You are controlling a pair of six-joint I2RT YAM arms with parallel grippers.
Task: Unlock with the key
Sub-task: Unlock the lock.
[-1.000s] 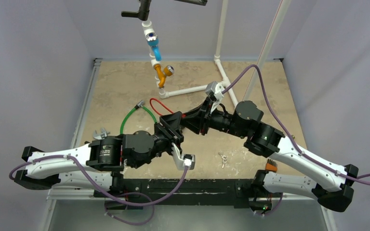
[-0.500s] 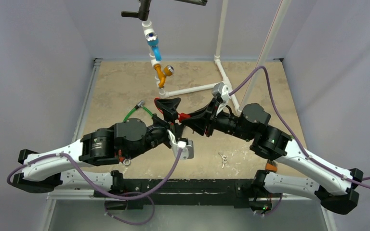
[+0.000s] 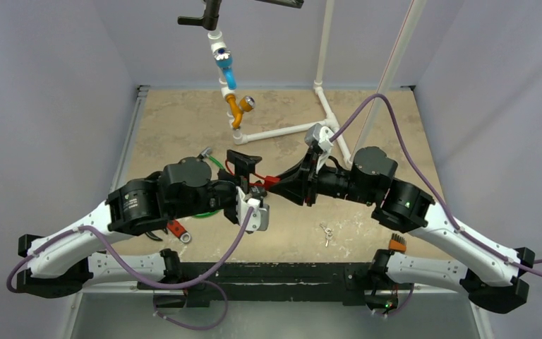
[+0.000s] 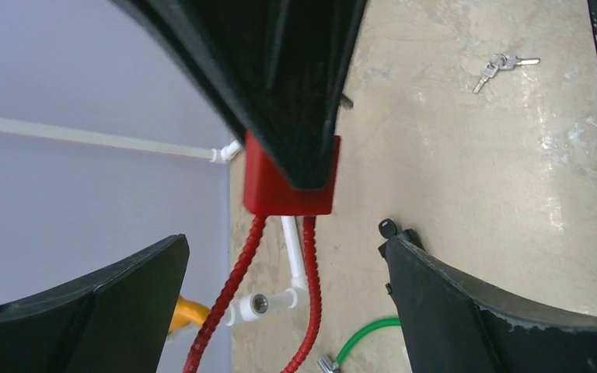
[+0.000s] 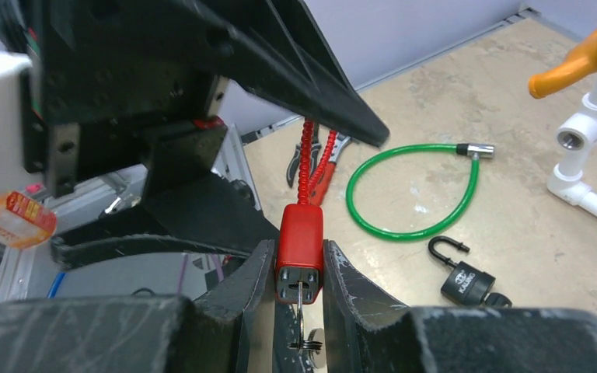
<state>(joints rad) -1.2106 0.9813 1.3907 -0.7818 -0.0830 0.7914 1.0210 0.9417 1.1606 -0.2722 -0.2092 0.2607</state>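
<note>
1. Green cable: a loop with a metal end, lying flat on the counter to the left of the lock and partly under the left arm.
2. Padlock: black, lying on the counter. In the right wrist view it sits beyond the lock, clear of it. It is partly hidden in the top view.
3. Left fingers: spread wide and holding nothing, just left of the lock. In the left wrist view one finger stands on each side of the lock's red cable, and neither touches it.
4. Lock: the task's thing, with a red body, held off the counter between the two arms. Two red ribbed cable ends leave the end of the lock that faces the left fingers.
5. Key: a thin metal shank seated in the keyhole at the end of the lock that faces the right wrist. Its ring hangs just below.
6. Right fingers: narrow, clamped on the two flat sides of the lock.
7. Pipe frame: white, on the counter behind the lock and well apart from it. An orange valve stands on it, with a blue valve above that.
8. Spare keys: a small bunch on the counter, right of the lock and nearer the arm bases.
9. Brush: orange with dark bristles, at the counter's near edge, far right of the lock.
</note>
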